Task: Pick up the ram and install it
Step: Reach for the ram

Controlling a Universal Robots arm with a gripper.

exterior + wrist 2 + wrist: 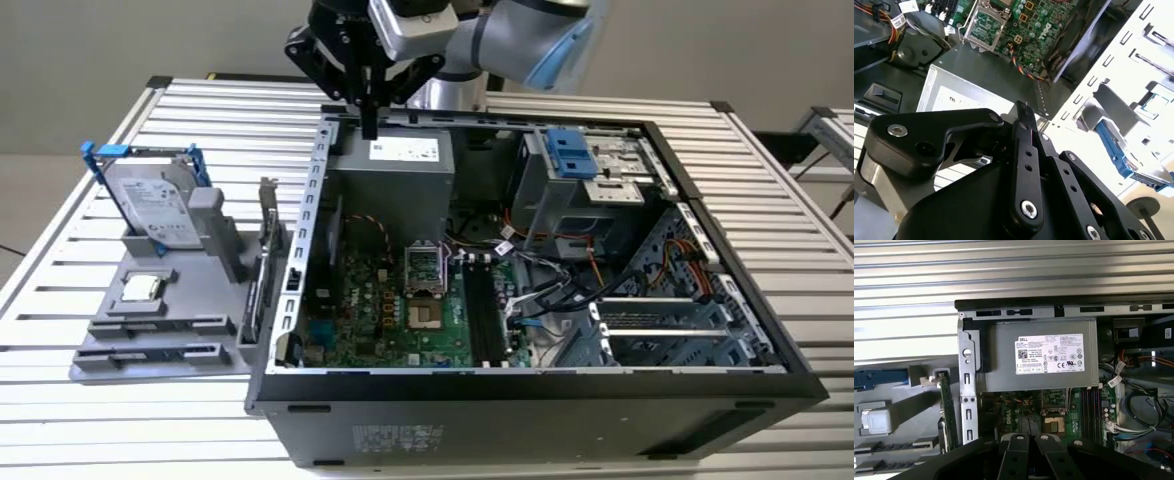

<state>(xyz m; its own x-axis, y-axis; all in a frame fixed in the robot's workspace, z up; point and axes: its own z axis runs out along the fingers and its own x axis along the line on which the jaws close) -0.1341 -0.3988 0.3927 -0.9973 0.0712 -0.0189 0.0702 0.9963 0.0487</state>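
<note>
Claw (1034,439), fingers together, hides one end of the ram (947,407).

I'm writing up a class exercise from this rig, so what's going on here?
A robot arm's claw hangs above the grey power supply at one end of the open computer case. It looks closed with nothing in it, so nothing has been picked up yet. A hard drive stands on the grey fixture beside the case.
</note>
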